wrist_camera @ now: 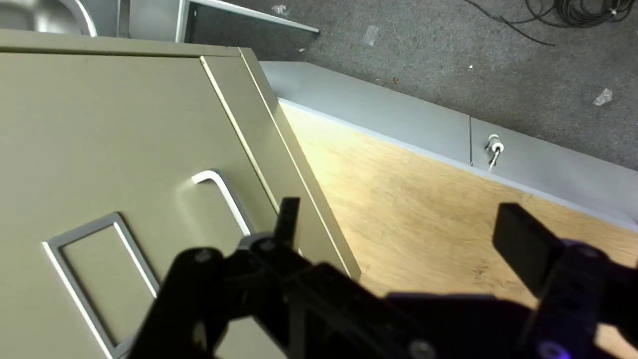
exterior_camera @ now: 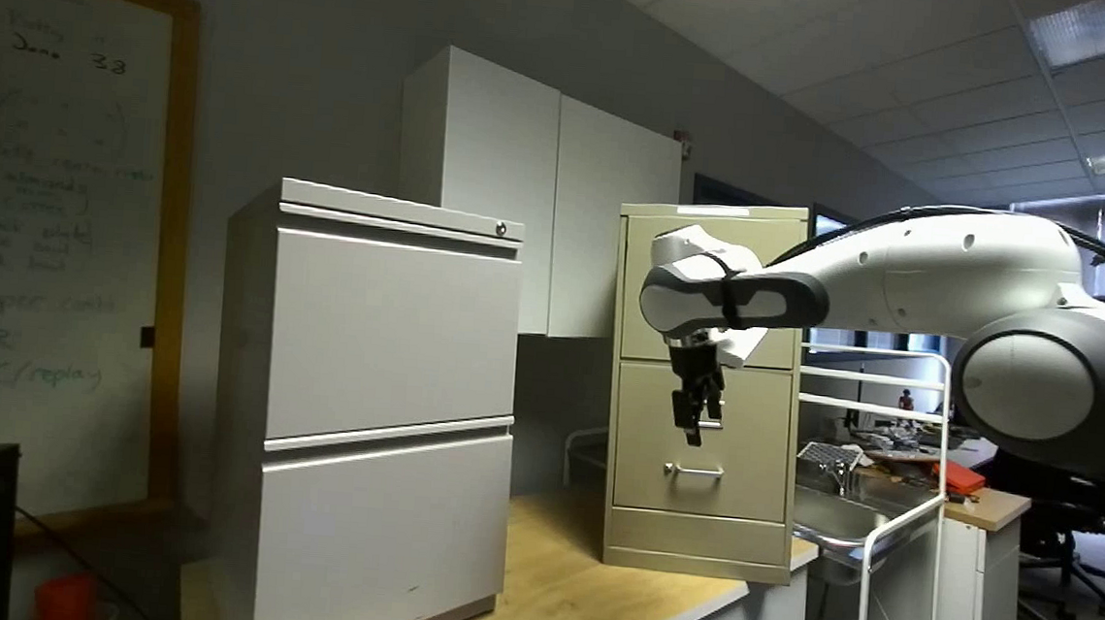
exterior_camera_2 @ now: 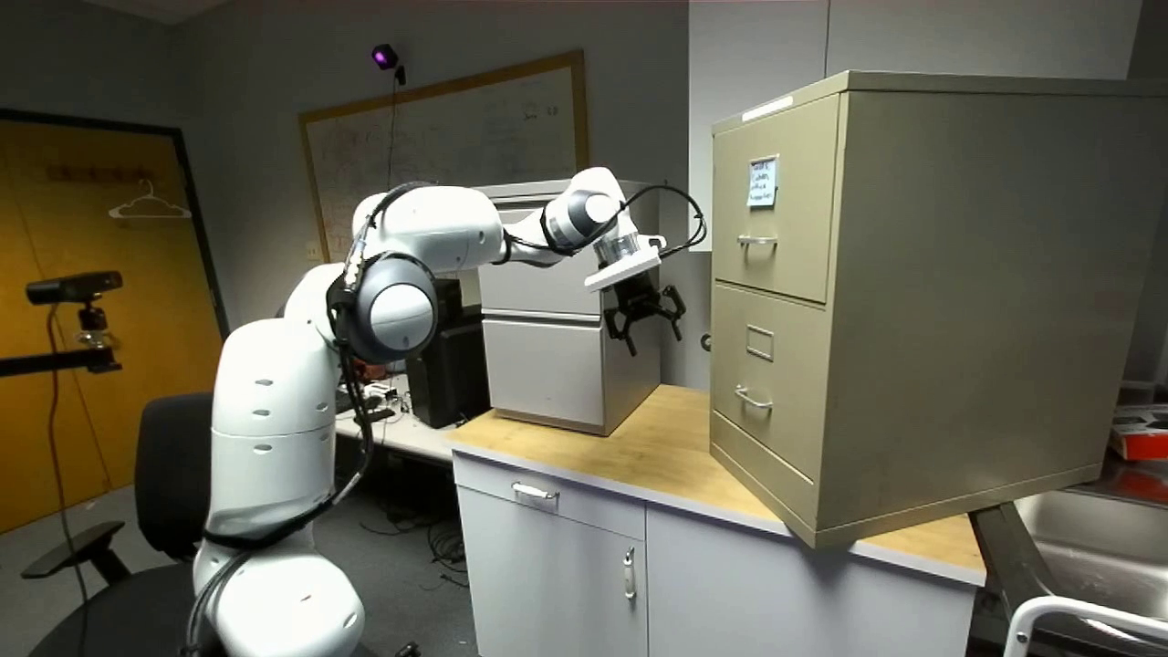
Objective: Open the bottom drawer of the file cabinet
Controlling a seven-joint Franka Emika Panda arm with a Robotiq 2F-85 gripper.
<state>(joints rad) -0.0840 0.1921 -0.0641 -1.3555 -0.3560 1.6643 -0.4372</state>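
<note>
The tan file cabinet [exterior_camera: 768, 257] [exterior_camera_2: 985, 301] stands on the wooden counter. Its bottom drawer [exterior_camera: 762, 441] [exterior_camera_2: 796, 365] is closed, with a metal handle [exterior_camera: 697, 471] [exterior_camera_2: 753, 400] and an empty label holder [exterior_camera_2: 759, 342]. In the wrist view the bottom drawer [wrist_camera: 144, 119] fills the left, and its handle [wrist_camera: 227, 197] is partly hidden by a finger. My gripper [exterior_camera: 697, 422] [exterior_camera_2: 655, 342] points downward in front of the bottom drawer, apart from it and above handle level. In the wrist view my gripper [wrist_camera: 403, 232] is open with nothing between its fingers.
A pale grey two-drawer cabinet [exterior_camera: 395, 338] [exterior_camera_2: 543, 370] stands on the same counter [exterior_camera: 573, 574] [exterior_camera_2: 675, 429], behind the gripper in an exterior view. A sink [exterior_camera: 839, 520] and a white metal frame [exterior_camera: 941, 454] are beside the tan cabinet, which overhangs the counter's front edge.
</note>
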